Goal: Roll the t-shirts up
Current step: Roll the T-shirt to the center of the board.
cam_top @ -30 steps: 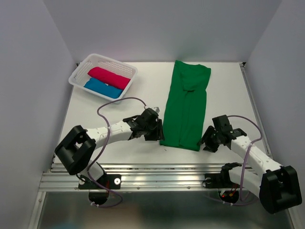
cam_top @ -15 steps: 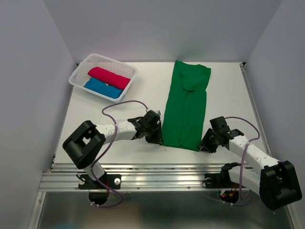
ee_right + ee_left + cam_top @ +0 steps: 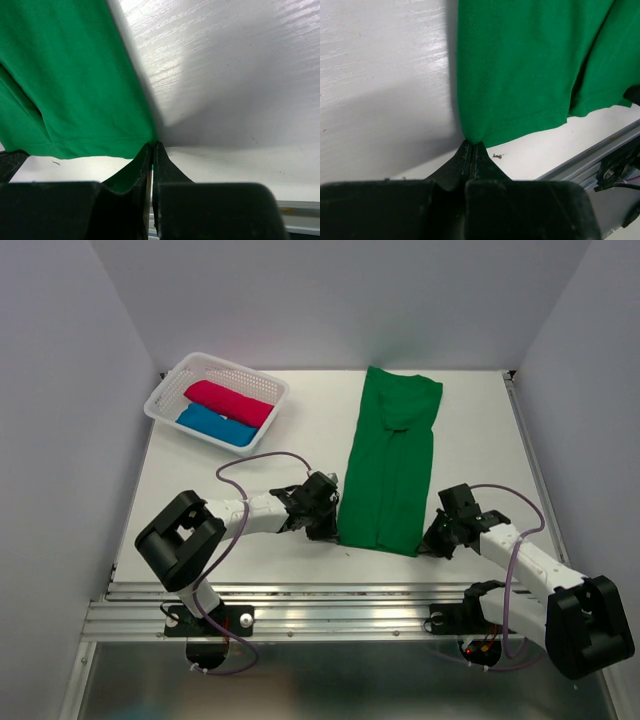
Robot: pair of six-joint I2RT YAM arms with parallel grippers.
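At the near side of the worktop point(image 3: 480, 440), the left pincer point(image 3: 471, 146) is seen pressed narrow, its tips pinched on the near left corner of the green t-shirt point(image 3: 390, 465). The right pincer point(image 3: 152, 146) is likewise drawn narrow on the near right corner of the same hem, and a sliver of green cloth is seen between its fingers point(image 3: 167, 172). Both arms are stretched low over the worktop, the left one from the left and the right one from the right, so that the hem is held between them. A small dark speck point(image 3: 497, 156) is seen on the worktop just beside the hem. From the held hem the green t-shirt is laid flat as a long folded strip, running away toward the far edge, with its length tilted slightly to the right. At the far left corner a white basket point(image 3: 240, 368) is set, well apart from the green t-shirt. Inside it a crimson-pink t-shirt point(image 3: 228, 402) and a blue t-shirt point(image 3: 215, 424) are laid rolled, side by side and touching, the blue one nearer
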